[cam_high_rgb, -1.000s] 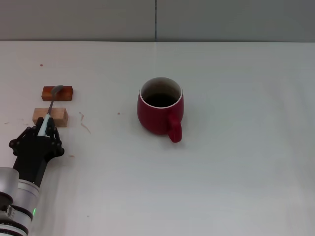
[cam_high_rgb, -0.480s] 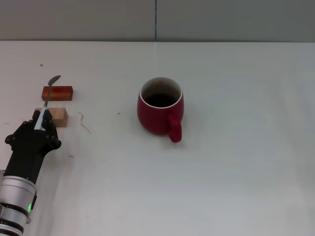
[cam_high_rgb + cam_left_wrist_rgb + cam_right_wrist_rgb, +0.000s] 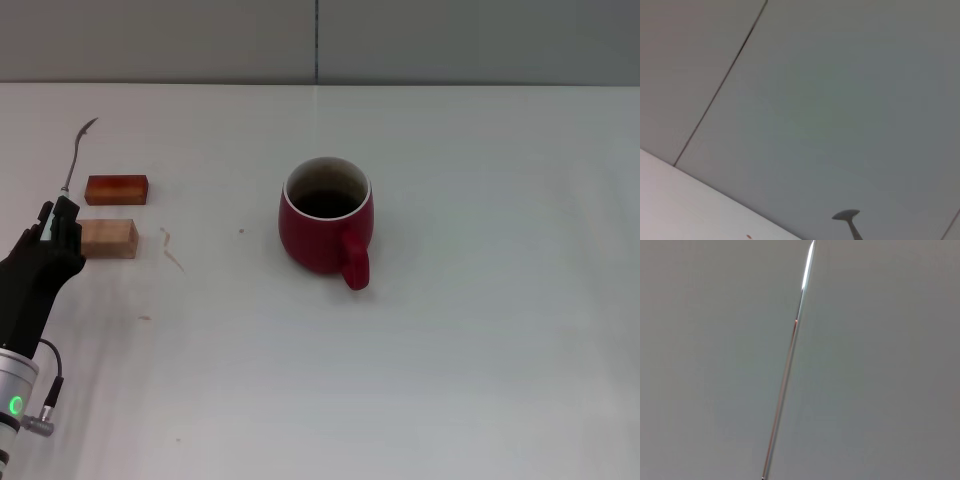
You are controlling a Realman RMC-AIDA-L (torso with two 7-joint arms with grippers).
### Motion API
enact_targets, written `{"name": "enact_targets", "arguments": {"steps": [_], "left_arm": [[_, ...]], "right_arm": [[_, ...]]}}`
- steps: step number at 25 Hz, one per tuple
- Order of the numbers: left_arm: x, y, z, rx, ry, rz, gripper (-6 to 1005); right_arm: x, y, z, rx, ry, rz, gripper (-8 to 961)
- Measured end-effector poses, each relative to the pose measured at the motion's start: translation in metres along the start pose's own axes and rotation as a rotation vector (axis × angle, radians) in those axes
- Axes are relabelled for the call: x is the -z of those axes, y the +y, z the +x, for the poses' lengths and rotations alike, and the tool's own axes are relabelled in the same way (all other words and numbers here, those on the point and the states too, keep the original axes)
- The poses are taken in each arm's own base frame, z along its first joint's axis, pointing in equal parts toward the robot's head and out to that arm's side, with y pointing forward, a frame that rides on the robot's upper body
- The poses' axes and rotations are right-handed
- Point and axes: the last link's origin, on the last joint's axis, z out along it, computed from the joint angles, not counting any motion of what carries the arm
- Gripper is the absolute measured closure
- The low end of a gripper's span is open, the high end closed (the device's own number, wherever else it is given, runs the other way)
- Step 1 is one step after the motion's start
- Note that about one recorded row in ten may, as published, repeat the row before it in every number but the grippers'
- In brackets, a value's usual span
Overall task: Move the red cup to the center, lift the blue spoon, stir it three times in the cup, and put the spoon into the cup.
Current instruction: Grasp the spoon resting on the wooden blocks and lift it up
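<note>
One spoon up, three stirs still to come

Left tool [image 3: 62, 220] stands at the near left edge of the table [image 3: 480, 350], closed round the handle of the blue spoon [image 3: 74, 160]. The grey neck and bowl rise clear above the tool, the bowl tipped toward the far wall, with nothing under it but air. Two wooden blocks lie just beside the tool: the reddish block [image 3: 116, 189] farther off, the pale block [image 3: 108, 239] nearer.

The red cup [image 3: 326, 226] sits upright about mid-table, well apart from the spoon, with its handle turned toward the near side and its dark inside open to view. So the cup looks placed already, and the step in hand, as I judge it, is the lifting of the spoon. Next the left arm would need to carry the spoon across to the cup, swing the bowl down, and lower it inside the rim without knocking the wall.

Hard to see: the spoon's blue handle is almost wholly buried in the tool. The left wrist view catches only the spoon's bowl [image 3: 846, 215] against the wall. The right tool appears nowhere; its wrist view shows only wall and a seam
</note>
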Motion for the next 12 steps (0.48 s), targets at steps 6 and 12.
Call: {"name": "enact_targets", "arguments": {"steps": [6, 12], "left_arm": [[-0.001, -0.007, 0.008, 0.178, 0.000, -0.043, 836], [-0.004, -0.009, 0.019, 0.324, 0.001, -0.115, 836]], "right_arm": [[0.000, 0.000, 0.000, 0.000, 0.000, 0.000, 280], [0.000, 0.000, 0.000, 0.000, 0.000, 0.000, 280]]}}
